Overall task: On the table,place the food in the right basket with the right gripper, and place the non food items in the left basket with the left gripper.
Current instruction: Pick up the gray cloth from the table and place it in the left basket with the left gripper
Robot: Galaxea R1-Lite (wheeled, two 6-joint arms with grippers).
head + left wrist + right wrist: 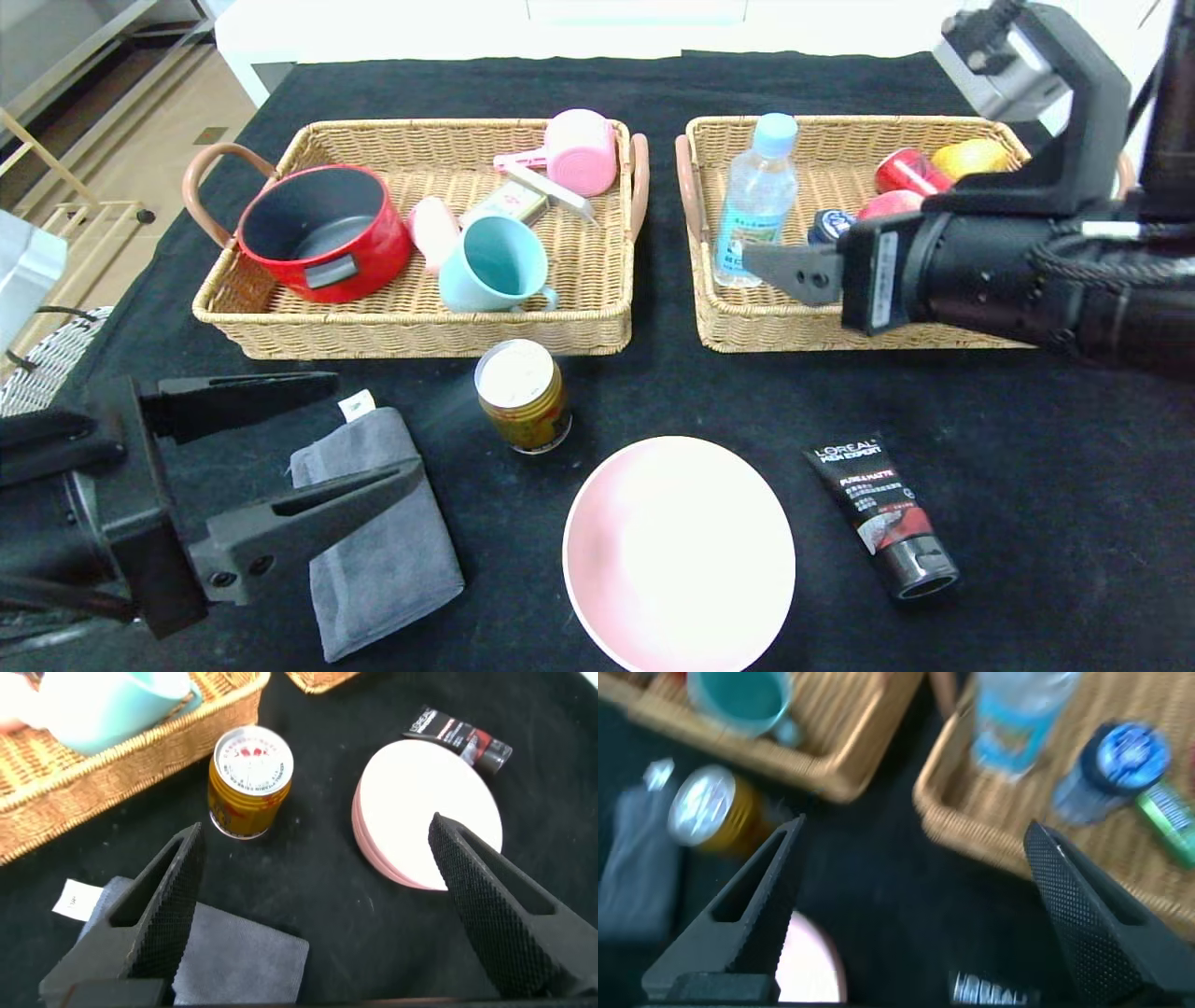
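The right end effector (780, 271) is spread wide with nothing held, hovering at the front edge of the right basket (747, 341), where the water bottle (756, 201) and blue-lidded jar (829, 225) are already parked. The left end effector (369, 434), also wide and empty, is hung over the grey towel (383, 551) at about 8 o'clock on the desk (1027, 485). Looks like the gold can (523, 397), dead centre, is next for the right side, so a reach across toward 9 o'clock is probably called for, while the pink bowl (680, 551) and L'Oreal tube (882, 513) are left for the left basket (420, 331).
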